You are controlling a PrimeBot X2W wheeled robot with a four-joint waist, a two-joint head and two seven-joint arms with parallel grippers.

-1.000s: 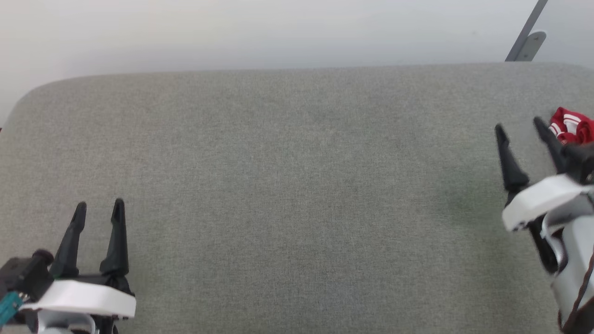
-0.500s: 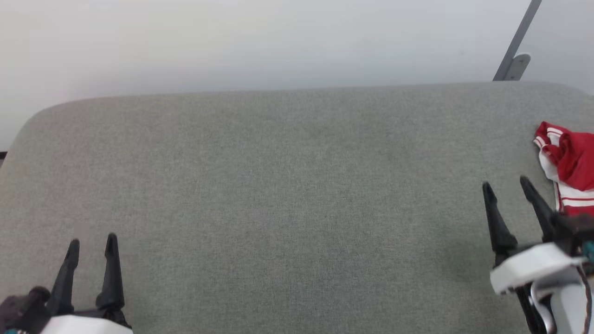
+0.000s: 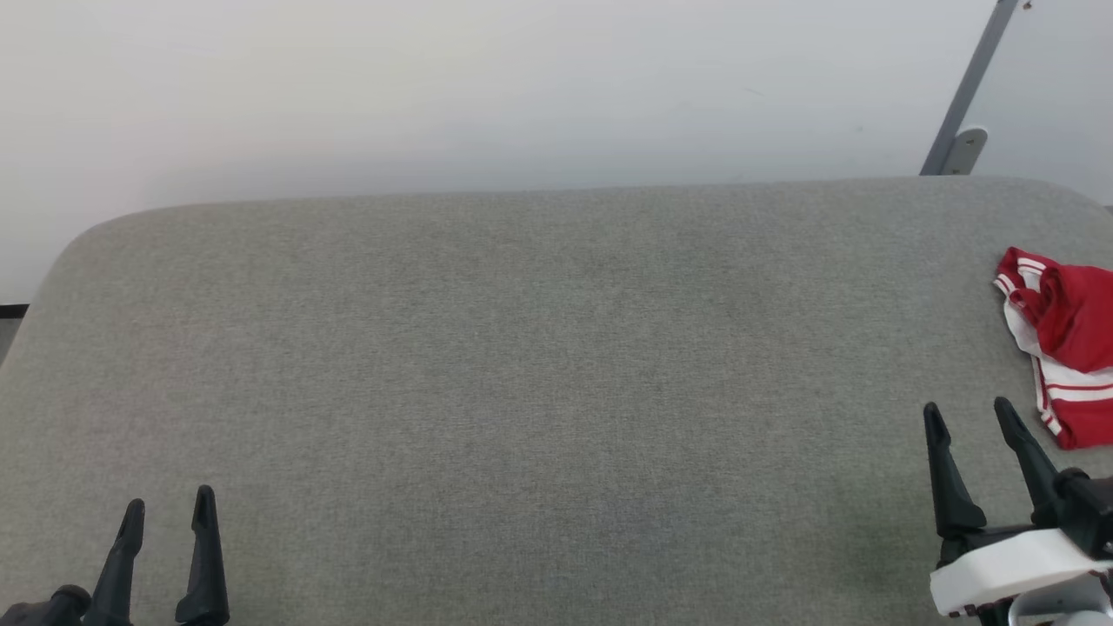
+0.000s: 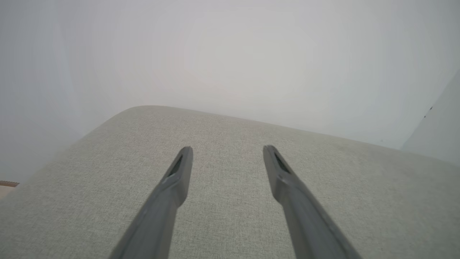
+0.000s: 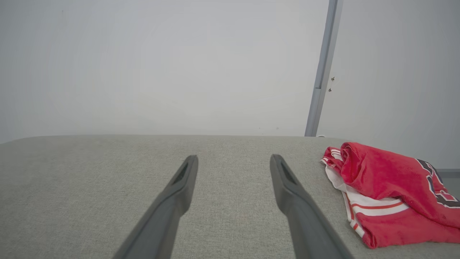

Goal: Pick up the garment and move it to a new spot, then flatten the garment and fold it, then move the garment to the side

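The garment (image 3: 1065, 348), a red jersey with white, red-striped trim, lies crumpled at the right edge of the grey padded table (image 3: 539, 365). The right wrist view shows the garment (image 5: 388, 187) bunched to the right of the fingers, with part of a black numeral at its far right. My right gripper (image 3: 969, 416) stands open just left of and nearer than the garment, apart from it, nothing between its fingers (image 5: 179, 183). At the lower left, my left gripper (image 3: 167, 509) is open over bare fabric, and the left wrist view shows its empty left gripper (image 4: 227, 153).
A pale wall rises behind the table's far edge. A grey metal strip (image 3: 961, 104) runs up the wall at the back right, also seen as the metal strip (image 5: 321, 72) in the right wrist view. The table's corners are rounded.
The head camera has tilted, so the table sits lower in view and more of the garment shows. My right gripper has drawn back from beside the garment towards me. Both stayed open.
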